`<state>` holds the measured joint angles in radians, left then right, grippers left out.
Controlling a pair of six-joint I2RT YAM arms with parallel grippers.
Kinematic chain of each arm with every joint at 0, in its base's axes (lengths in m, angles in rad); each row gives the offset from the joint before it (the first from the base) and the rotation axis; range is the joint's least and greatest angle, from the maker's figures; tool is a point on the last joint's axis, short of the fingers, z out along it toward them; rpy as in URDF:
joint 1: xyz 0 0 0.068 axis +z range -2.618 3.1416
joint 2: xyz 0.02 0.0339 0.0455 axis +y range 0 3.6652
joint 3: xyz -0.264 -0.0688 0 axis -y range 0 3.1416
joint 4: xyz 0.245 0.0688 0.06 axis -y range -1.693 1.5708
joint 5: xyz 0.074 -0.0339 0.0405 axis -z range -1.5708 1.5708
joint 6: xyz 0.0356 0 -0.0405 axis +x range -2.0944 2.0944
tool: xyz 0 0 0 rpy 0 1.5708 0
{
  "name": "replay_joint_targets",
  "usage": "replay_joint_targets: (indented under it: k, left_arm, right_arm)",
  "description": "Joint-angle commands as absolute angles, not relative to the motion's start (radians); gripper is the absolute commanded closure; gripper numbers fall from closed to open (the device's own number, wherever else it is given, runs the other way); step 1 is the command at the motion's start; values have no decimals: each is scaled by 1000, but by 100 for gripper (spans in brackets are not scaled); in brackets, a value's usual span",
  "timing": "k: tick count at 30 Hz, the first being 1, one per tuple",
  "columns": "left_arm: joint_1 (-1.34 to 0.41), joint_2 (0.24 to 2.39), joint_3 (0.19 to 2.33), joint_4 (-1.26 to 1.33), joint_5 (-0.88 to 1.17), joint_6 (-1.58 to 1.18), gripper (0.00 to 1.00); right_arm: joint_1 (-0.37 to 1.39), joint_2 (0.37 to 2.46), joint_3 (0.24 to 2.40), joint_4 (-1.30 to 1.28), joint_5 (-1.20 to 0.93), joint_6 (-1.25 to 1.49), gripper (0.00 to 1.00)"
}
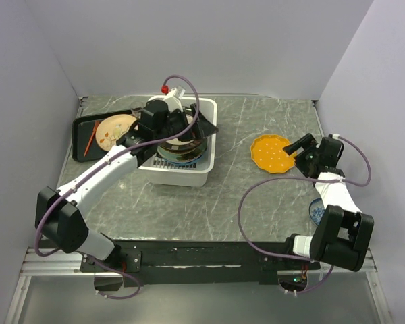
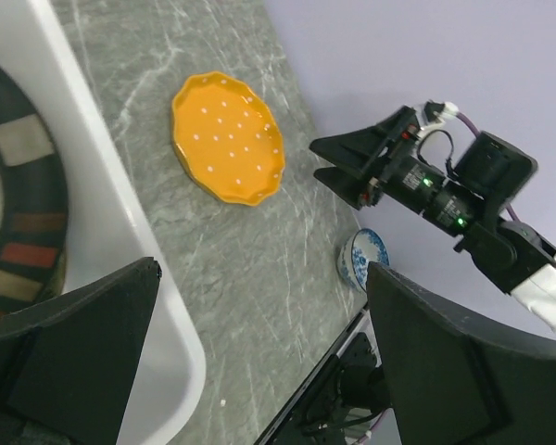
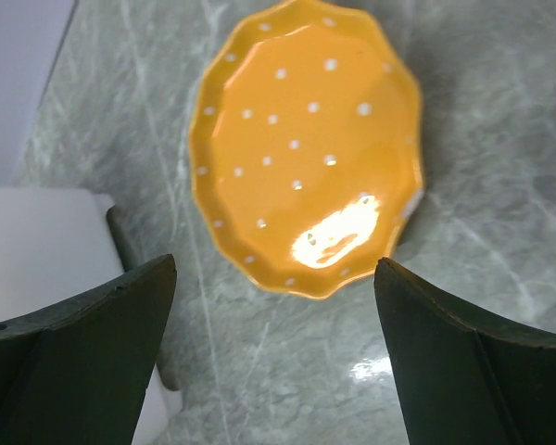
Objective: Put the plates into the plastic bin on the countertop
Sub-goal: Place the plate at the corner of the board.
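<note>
Near right edge: small blue-patterned bowl [image 1: 316,211] by right arm's base.

Right gripper [image 2: 319,159]: jaws wide apart, empty, just beside orange dotted plate [image 3: 306,158].

Plate sits on right side of countertop [image 1: 243,196], toward far edge, well apart from bin. Scalloped rim, white dots, glossy.

Likely stiff, slick, chippable. Lies flat, so pinch raised rim nearest gripper.

Farther left: white plastic bin [image 1: 179,177] holds stacked plates [image 1: 181,151]. Left gripper [image 2: 259,273] above, spread open, empty.

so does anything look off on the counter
Nothing spilled or broken. The small blue-patterned dish sits alone at the countertop's near right edge, tight against the right arm. The orange dotted plate lies flat.
</note>
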<state>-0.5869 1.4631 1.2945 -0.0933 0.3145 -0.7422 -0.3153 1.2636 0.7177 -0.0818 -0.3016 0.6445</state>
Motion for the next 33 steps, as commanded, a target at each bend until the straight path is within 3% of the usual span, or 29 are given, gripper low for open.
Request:
replay_joint_targets:
  k: [1, 10, 15, 33]
  left_arm:
    - [-636, 1500, 1371, -80, 313, -689, 3]
    - [-680, 1502, 1408, -78, 299, -663, 2]
    - [-681, 1505, 1414, -84, 302, -664, 2]
    - [-681, 1485, 1394, -92, 285, -652, 2]
  right_arm:
    - [-337, 1296, 715, -25, -281, 626, 7]
    - [-337, 1414, 696, 44, -247, 630, 11]
    - [-337, 1477, 698, 90, -273, 641, 28]
    - [-299, 1534, 704, 98, -196, 640, 43]
